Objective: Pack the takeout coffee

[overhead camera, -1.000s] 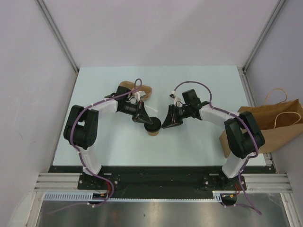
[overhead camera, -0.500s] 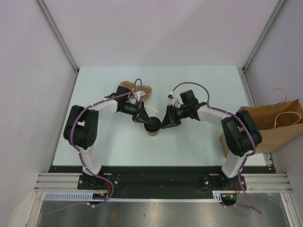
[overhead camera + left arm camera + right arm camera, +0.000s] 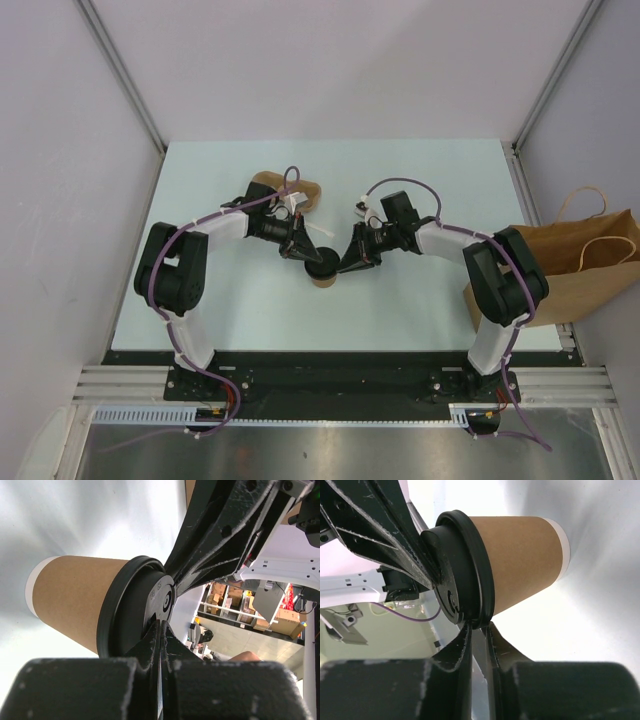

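Takeout coffee [image 3: 322, 270]: small tan kraft-paper cup with a white band at its base, wearing a round black plastic lid [image 3: 125, 610]. It is standing upright on the pale green table [image 3: 430, 200], around the middle and a little toward the near edge, right between the two tools.

Left tool [image 3: 161, 626]: its black fingers are lying pressed flat together with no gap showing, and it is holding nothing. The tips are touching the top face of the lid near its middle, angling in from the cup's far-left side in the overhead view.

Right tool [image 3: 479, 626]: its fingers [image 3: 460, 647] are standing only a sliver apart. The lid's rim is sitting right at the mouth of that gap. Whether the tips are actually pinching the rim I cannot tell.

Tools to each other: both are meeting at the lid, the left on its top, the right at its edge. Their tips are sitting very close together above the cup.

Brown moulded-pulp cup carrier [image 3: 310, 190]: lying on the far side of the cup and apart from it, partly hidden under the left arm.

Large brown paper bag with handles [image 3: 590, 260]: sitting at the table's right edge and reaching partly past it, just behind the right arm's elbow, well apart from the cup.
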Robot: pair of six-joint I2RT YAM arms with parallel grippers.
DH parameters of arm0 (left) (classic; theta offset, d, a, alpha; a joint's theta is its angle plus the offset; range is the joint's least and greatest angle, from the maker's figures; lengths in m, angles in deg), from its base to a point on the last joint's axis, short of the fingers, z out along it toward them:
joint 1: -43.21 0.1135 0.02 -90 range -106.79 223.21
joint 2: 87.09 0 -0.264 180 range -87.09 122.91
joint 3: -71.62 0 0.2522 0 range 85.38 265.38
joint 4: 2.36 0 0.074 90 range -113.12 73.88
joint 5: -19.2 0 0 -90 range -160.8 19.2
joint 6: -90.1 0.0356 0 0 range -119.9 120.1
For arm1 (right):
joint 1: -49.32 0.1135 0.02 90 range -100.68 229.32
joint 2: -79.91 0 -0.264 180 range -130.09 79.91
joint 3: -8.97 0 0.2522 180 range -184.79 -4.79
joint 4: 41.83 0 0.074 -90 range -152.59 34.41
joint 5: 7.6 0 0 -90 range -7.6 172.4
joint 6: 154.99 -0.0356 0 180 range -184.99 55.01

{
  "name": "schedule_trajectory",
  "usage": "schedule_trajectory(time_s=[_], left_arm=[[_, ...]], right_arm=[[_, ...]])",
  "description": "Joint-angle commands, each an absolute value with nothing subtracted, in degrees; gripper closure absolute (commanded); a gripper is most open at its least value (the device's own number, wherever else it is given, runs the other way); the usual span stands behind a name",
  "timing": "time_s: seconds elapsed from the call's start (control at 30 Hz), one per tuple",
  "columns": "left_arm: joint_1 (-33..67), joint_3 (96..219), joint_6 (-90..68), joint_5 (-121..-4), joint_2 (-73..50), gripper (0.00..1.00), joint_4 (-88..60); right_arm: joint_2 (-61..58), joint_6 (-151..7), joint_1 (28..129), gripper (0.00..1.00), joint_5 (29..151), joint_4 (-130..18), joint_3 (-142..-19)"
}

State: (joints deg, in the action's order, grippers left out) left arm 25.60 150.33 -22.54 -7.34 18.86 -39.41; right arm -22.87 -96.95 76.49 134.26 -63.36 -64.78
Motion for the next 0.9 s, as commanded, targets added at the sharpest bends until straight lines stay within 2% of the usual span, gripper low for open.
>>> schedule_trajectory(time_s=[0.0, 0.33, 0.87], left_arm=[[24.9, 147.7, -17.9, -20.0, 21.5, 1.00, -38.7], [25.0, 148.0, -17.7, -20.4, 22.2, 1.00, -39.5], [25.1, 148.5, -17.1, -20.8, 23.1, 1.00, -40.4]], right_arm=[[-26.0, -95.4, 77.0, 0.90, 130.0, -62.8, -65.1], [-31.0, -90.2, 77.0, 1.00, 119.8, -67.5, -65.1], [-35.2, -89.7, 78.5, 1.00, 104.9, -67.7, -65.1]])
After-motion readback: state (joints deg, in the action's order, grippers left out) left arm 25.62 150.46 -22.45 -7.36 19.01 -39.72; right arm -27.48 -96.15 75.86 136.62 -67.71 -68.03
